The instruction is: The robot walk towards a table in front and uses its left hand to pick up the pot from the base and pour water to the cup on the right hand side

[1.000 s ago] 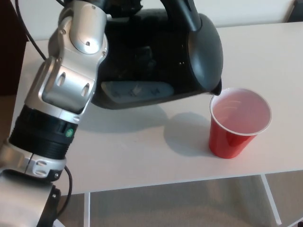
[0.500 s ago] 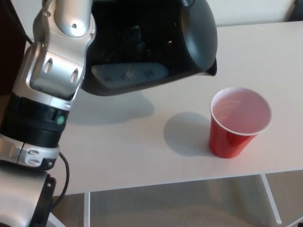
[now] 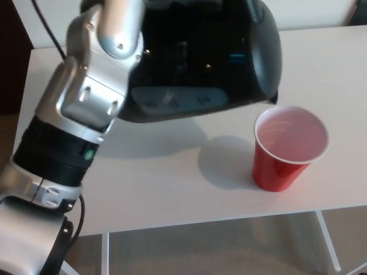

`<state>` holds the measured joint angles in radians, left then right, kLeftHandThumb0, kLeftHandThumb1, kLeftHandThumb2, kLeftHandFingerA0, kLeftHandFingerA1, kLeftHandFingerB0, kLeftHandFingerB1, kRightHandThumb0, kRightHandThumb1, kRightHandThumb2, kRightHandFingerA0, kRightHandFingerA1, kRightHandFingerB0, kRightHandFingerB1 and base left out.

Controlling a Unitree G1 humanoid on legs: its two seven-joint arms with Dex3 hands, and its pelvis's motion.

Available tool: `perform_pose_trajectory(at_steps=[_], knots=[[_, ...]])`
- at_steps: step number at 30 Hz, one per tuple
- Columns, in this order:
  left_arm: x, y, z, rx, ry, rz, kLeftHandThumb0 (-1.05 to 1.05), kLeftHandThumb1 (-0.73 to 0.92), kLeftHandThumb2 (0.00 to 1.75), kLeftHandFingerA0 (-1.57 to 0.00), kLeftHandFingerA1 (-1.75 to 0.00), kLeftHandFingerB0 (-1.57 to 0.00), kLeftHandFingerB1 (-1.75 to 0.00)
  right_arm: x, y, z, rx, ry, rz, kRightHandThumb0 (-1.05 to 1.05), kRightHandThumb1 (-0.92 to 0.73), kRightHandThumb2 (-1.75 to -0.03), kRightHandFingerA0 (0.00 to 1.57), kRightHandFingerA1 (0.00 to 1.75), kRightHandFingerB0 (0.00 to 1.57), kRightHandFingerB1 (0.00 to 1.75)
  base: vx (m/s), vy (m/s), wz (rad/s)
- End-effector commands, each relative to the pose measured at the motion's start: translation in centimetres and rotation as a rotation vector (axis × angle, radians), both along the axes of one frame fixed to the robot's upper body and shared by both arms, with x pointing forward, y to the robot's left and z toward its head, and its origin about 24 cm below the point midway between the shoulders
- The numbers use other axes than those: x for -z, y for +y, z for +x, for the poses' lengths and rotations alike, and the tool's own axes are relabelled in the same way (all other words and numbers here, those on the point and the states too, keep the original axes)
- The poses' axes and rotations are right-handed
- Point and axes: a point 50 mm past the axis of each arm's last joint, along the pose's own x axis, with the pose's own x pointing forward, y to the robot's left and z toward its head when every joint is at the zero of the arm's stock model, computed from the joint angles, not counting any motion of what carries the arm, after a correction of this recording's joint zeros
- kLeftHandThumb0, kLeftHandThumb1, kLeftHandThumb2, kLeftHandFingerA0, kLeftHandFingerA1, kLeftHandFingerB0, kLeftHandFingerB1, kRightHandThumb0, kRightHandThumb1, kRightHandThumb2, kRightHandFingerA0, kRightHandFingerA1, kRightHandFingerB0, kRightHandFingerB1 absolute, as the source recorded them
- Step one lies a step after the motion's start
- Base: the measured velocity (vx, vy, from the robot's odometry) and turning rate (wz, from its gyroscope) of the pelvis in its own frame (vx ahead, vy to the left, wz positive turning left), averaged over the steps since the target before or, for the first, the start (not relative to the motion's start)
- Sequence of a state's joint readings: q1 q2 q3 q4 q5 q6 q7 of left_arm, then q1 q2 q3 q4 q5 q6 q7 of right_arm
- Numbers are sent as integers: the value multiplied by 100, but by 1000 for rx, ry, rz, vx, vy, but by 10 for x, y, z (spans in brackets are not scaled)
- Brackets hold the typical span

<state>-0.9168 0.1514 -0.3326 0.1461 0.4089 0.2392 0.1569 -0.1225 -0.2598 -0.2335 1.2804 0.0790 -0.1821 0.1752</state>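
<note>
Pot (image 3: 206, 57) tilted on raised left arm (image 3: 86, 109), spout just beside red cup (image 3: 289, 149).

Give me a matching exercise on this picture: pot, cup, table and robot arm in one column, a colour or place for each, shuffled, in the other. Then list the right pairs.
Things:
1. pot
2. cup
3. table
4. left arm

Descriptions:
A. white, flat, bears the cup
B. black, held in the air above the table, spout near the cup's rim
C. silver and black, comes in from the picture's left
D. red outside, white inside, stands upright at the right

Pairs: 1-B, 2-D, 3-A, 4-C
</note>
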Motion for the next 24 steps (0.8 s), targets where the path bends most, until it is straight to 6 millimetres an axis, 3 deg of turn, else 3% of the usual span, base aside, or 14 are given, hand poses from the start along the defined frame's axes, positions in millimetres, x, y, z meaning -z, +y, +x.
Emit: perform_pose_trajectory(at_steps=[1, 5, 6, 7, 10, 11, 12, 13, 14, 19, 20, 22, 24], knots=[[-22, -22, -18, 59, -234, 127, -10, 72, 57, -77, -173, -67, -138, -3, -7, -1, 2, 9, -34, -35, -55, -55, 72, 48, 61, 44, 0, 0, 0], [-22, -30, -20, 67, -301, 198, -12, 70, 59, -72, -167, -68, -141, -3, -7, 0, 1, 5, -29, -34, -55, -56, 71, 48, 59, 44, 0, 0, 0], [-23, -35, -22, 79, -327, 235, -14, 64, 57, -76, -165, -71, -128, -4, -7, 1, -11, 6, -35, -37, -53, -55, 71, 48, 59, 43, 0, 0, 0], [-23, -38, -23, 86, -342, 254, -19, 60, 59, -81, -162, -82, -81, -4, -7, 2, -17, 7, -39, -36, -53, -55, 72, 48, 59, 43, 0, 0, 0], [-23, -40, -23, 91, -352, 261, -19, 60, 59, -81, -162, -82, -81, -4, -7, 2, -18, 6, -41, -36, -53, -55, 72, 48, 59, 43, 0, 0, 0], [-23, -42, -23, 87, -384, 290, -20, 49, 84, -116, -138, -76, -113, -5, -7, 2, -29, 4, -43, -38, -53, -55, 73, 47, 60, 43, 0, 0, 0], [-24, -43, -23, 85, -402, 305, -12, 61, 56, -87, -174, -78, -139, -5, -7, 3, -38, 5, -49, -39, -53, -55, 75, 48, 60, 43, 0, 0, 0], [-24, -44, -22, 85, -409, 309, -12, 61, 56, -87, -174, -78, -139, -5, -7, 3, -44, 7, -54, -39, -53, -55, 75, 48, 60, 43, 0, 0, 0], [-24, -44, -22, 86, -420, 314, -18, 51, 86, -114, -135, -77, -108, -5, -7, 3, -49, 15, -64, -44, -44, -75, 70, 59, 56, 54, 0, 0, 0], [-24, -44, -21, 88, -430, 316, -18, 51, 86, -114, -135, -77, -108, -5, -7, 4, -51, 19, -69, -44, -44, -75, 70, 59, 56, 54, 0, 0, 0], [-26, -44, -21, 82, -451, 337, -14, 68, 59, -81, -175, -62, -148, -5, -7, 4, -54, 14, -67, -38, -54, -56, 78, 48, 62, 43, 0, 0, 0], [-27, -44, -21, 75, -479, 359, -13, 67, 59, -81, -175, -56, -158, -5, -7, 3, -59, 16, -65, -38, -55, -56, 77, 48, 61, 43, 0, 0, 0], [-29, -44, -20, 64, -501, 375, -14, 65, 59, -80, -175, -58, -150, -5, -8, 3, -63, 22, -69, -39, -55, -56, 77, 48, 61, 43, 0, 0, 0]])
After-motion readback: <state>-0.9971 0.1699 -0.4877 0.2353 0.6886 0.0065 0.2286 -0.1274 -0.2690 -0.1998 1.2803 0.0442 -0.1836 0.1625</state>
